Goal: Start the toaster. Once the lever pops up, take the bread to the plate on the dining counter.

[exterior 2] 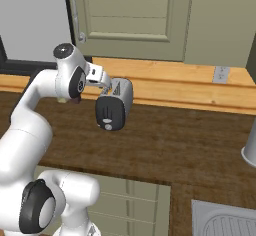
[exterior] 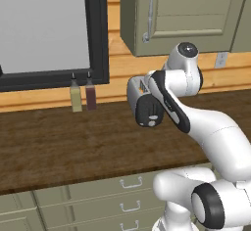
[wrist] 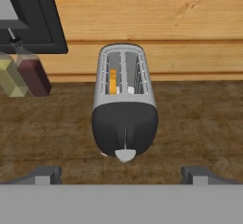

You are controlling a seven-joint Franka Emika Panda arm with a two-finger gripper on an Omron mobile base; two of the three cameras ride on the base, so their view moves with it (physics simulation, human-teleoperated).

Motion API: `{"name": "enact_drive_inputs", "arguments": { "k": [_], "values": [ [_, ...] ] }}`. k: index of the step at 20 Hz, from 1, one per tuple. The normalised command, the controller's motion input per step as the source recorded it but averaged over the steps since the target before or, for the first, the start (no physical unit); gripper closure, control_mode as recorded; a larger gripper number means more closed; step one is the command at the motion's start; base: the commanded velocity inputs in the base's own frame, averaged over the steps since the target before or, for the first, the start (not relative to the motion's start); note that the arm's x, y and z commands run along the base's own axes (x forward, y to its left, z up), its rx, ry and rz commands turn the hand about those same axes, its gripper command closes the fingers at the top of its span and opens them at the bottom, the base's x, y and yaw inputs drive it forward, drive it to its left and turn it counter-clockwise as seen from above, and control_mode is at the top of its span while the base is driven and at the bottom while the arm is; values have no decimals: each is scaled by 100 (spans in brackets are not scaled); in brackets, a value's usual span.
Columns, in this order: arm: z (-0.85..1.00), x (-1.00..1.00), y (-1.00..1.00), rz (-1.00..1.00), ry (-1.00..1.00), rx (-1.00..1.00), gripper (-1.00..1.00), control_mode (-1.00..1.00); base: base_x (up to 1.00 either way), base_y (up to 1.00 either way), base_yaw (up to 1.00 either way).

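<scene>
On the dark wood worktop (wrist: 199,118), at the centre of your hand view, the toaster (wrist: 124,109) stands with its black end panel facing you and its two slots running away toward twelve o'clock. An orange-tan slice, the bread (wrist: 113,81), sits in the left slot. The lever (wrist: 125,154) shows as a pale tab at six o'clock on the panel. Your gripper (wrist: 121,174) is spread wide, holding nothing, just short of the toaster. Two bottles (wrist: 23,76) stand at ten o'clock.

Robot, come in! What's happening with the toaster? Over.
Gripper open, holding nothing, lined up at the toaster. Lever already pushed down. Two bottles off to one side, path clear.
</scene>
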Motion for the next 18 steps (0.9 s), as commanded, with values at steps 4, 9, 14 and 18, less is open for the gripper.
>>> {"name": "enact_drive_inputs", "arguments": {
  "k": [4, 9, 14, 18],
  "values": [
    [0, 0, 0, 0, 0, 0, -100, -100, 0, 0, 0],
    [0, 0, 0, 0, 0, 0, -100, -100, 0, 0, 0],
    [0, 0, 0, 0, 0, 0, -100, -100, 0, 0, 0],
    [0, 0, 0, 0, 0, 0, -100, -100, 0, 0, 0]
  ]
}}
